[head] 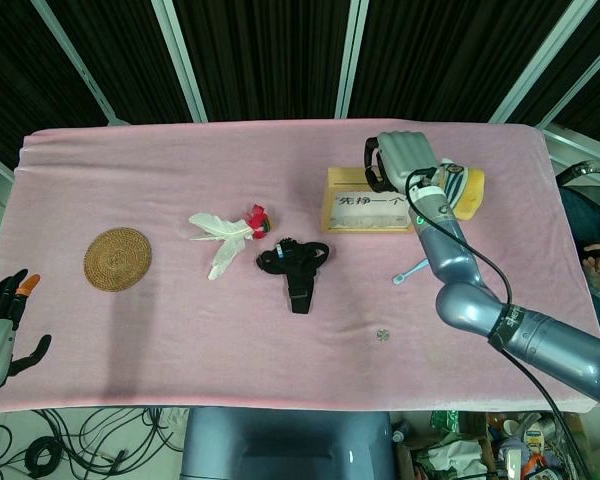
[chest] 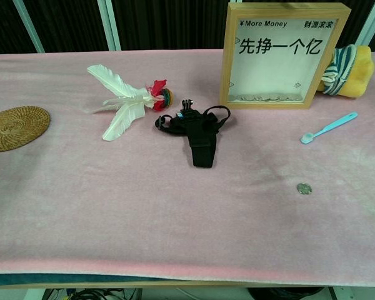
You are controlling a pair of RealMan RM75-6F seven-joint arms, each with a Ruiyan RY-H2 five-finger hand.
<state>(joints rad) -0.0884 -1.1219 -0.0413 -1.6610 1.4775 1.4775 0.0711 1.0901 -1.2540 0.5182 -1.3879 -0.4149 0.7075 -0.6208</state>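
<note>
My right hand (head: 402, 160) hovers over the top edge of the wooden framed money box (head: 372, 200), back toward the head camera and fingers curled in. I cannot see anything in it, and its underside is hidden. It is out of the chest view, where the box (chest: 285, 53) stands upright with small coins at the bottom of its window. A single coin (head: 382, 335) (chest: 305, 188) lies on the pink cloth in front. My left hand (head: 0, 325) hangs off the table's front left corner, fingers spread, holding nothing.
A blue toothbrush (head: 412, 270) (chest: 328, 128) lies right of the box, with a yellow striped plush (head: 465, 190) (chest: 347, 69) behind it. Mid-table are a black camera strap mount (head: 295, 265) (chest: 197, 128) and a feather shuttlecock (head: 225, 232) (chest: 122, 100). A woven coaster (head: 117, 259) (chest: 15, 127) lies at the left.
</note>
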